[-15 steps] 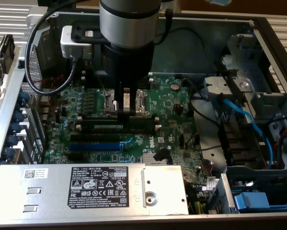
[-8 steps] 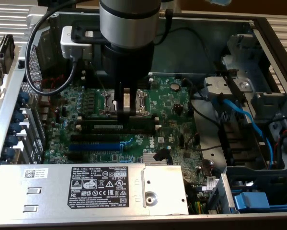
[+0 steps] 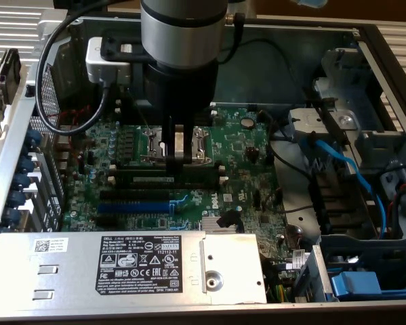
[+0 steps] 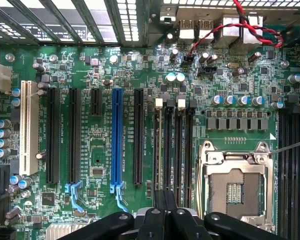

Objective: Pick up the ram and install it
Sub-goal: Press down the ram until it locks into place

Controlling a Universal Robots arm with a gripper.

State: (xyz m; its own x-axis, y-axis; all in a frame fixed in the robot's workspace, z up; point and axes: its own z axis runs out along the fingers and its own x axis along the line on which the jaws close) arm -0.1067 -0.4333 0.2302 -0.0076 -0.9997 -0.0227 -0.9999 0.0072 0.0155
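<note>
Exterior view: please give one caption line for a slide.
Robot gripper, shut, lowered over the memory slots of a green motherboard.

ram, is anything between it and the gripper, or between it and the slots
Nothing visible stands in the way. In the exterior view the ram stands on edge along the black memory slots, directly under the shut gripper. Whether it is fully seated cannot be told.

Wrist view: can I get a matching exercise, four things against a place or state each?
1 long blue plastic expansion slot
2 tall white plastic slot
3 silver metal processor socket
4 black gripper

a shut
b empty, contacts bare
c between black slots
d beside blue-topped capacitors

Pairs: 1-c, 2-d, 3-b, 4-a
</note>
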